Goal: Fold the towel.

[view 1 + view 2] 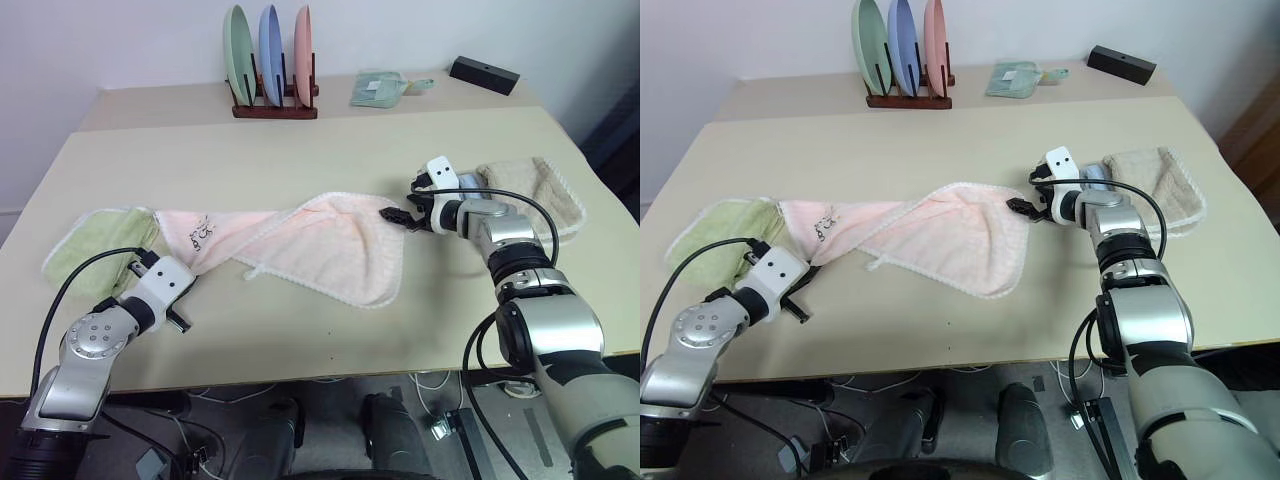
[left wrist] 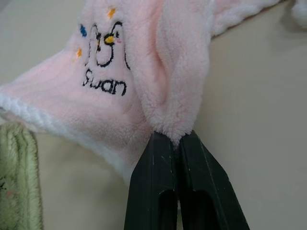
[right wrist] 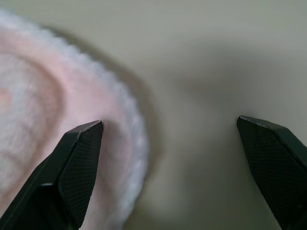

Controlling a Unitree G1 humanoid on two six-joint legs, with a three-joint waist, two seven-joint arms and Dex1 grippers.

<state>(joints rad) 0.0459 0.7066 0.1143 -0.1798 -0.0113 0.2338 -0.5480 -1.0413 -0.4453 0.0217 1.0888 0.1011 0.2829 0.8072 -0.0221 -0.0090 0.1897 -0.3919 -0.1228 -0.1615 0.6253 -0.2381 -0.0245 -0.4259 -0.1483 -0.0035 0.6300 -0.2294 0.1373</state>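
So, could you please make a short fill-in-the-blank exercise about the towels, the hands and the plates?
1. The left hand is shut on the ____ towel.
2. The right hand is ____, at that towel's far edge.
3. The rack holds ____ plates.
4. Under the pink towel's left end lies a ____ towel.

Missing words: pink; open; three; green

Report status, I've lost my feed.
Left claw shut on towel corner. Right claw open at its far edge. Green towel touches it.
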